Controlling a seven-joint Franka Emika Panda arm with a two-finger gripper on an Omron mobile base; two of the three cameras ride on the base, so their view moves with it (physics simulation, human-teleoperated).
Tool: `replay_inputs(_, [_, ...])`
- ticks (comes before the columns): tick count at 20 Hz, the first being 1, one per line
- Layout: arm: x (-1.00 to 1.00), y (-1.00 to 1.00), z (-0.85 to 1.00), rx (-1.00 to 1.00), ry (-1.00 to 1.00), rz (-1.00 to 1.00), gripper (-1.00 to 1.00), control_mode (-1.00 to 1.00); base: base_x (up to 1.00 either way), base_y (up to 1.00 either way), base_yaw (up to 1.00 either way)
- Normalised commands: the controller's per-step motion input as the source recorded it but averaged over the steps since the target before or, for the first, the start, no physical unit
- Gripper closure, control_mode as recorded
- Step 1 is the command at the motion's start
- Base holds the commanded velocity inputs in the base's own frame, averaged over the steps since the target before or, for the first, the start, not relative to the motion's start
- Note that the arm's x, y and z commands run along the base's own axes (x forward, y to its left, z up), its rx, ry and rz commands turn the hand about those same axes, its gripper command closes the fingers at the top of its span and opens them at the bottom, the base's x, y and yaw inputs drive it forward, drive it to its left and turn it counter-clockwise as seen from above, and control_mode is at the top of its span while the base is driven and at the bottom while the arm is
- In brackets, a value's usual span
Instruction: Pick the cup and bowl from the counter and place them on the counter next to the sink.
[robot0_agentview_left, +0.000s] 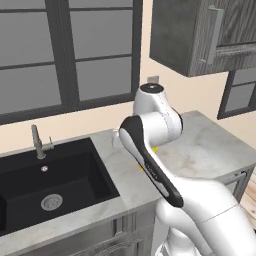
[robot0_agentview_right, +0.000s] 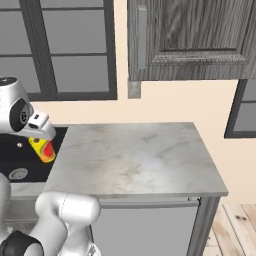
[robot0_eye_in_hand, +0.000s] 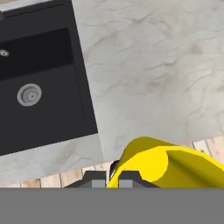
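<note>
Yellow cup (robot0_eye_in_hand: 168, 168) clenched in the jaws, tilted off upright, above the counter (robot0_eye_in_hand: 148, 65).

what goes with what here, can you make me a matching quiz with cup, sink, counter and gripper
Things:
1. cup
2. sink
3. counter
4. gripper

Descriptions:
A. black, with a round metal drain
B. shut on the yellow thing
C. pale marbled stone
D. yellow, held up off the surface

Pairs: 1-D, 2-A, 3-C, 4-B
</note>
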Motion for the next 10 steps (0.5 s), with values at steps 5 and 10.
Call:
replay_inputs(5, [0.32,0.00,-0.23,0.00,0.09,0.13,1.00,-1.00,0.00,0.00,0.00])
replay_inputs(10, [0.19,0.00,-0.07,0.00,0.14,0.21,1.00,-1.00,0.00,0.00,0.00])
